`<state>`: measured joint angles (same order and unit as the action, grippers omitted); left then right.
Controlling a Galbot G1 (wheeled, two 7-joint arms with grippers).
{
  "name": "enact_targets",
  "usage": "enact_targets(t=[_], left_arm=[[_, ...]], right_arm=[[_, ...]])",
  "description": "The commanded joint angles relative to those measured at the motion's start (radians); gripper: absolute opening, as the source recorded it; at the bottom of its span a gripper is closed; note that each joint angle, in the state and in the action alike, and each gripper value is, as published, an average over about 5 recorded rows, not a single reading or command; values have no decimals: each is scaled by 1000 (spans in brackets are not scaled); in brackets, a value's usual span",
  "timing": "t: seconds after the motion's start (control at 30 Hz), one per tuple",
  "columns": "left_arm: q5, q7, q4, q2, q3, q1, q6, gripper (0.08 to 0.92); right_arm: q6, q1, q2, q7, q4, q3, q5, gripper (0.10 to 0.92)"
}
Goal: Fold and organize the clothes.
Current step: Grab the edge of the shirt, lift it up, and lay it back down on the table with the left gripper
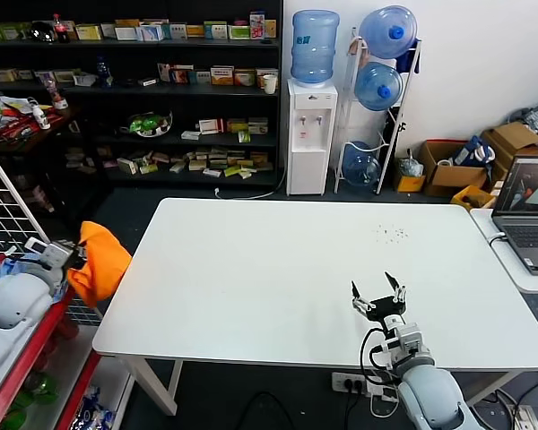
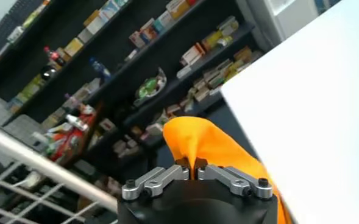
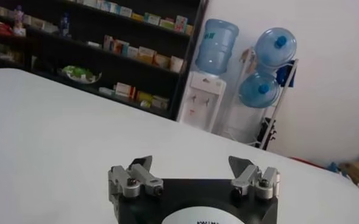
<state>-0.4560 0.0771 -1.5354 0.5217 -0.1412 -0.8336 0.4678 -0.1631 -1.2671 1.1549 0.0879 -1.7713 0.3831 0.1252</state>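
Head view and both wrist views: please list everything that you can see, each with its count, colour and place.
T-shirt: one, bright orange, bunched, hanging in the air just left of the table, held by the left gripper.
Table: one, white, in the centre.
Laptop: one, grey, open, on a side surface at the right.
Water dispenser: one, white, with a blue bottle on top, against the back wall.
Bottle rack: one, holding three blue bottles, beside the dispenser.
Shelves: dark, stocked with boxes, at the back left.
Cardboard boxes: several, brown, on the floor at the back right.
Left gripper: fingers shut on the T-shirt, left of the table.
Right gripper: fingers open, over the table's near right part.
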Motion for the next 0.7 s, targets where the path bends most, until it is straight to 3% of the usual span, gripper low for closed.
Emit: enact_targets(t=[0.03, 0.17, 0.3, 0.7], left_arm=[[-174, 115, -233, 135, 25, -30, 82, 129], [-257, 174, -323, 177, 45, -52, 100, 129], [-264, 210, -350, 280, 85, -57, 101, 129], [-105, 239, -180, 671, 251, -19, 49, 129]], right_arm=[[1, -15, 8, 2, 2, 22, -14, 823], [-1, -26, 7, 4, 0, 36, -17, 823], [-5, -40, 1, 6, -2, 48, -21, 823], [28, -98, -28, -15, -22, 118, -9, 823]])
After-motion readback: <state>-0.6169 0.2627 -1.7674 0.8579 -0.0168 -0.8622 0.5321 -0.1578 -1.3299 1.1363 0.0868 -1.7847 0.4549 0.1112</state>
